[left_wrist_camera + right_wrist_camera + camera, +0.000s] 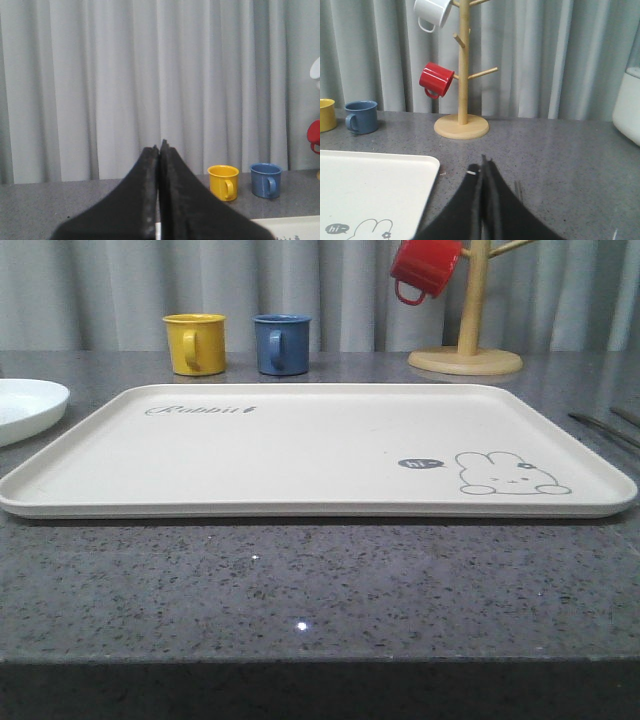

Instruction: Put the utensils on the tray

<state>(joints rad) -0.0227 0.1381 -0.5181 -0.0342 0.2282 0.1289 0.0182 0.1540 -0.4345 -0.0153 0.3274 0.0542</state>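
The cream tray, with its rabbit drawing, lies flat across the middle of the grey counter. A round white plate sits on the counter just off the tray's left end. Slim metal utensils lie on the counter past the tray's right end, cut off by the frame edge. My left gripper is shut with nothing in it, facing the curtain above the tray's corner. My right gripper is shut above the counter, beside the tray's right edge. Thin utensil tips show next to its fingers.
A yellow mug and a blue mug stand behind the tray. At the back right is a wooden mug tree holding a red mug and a white mug. A white container stands at the far right.
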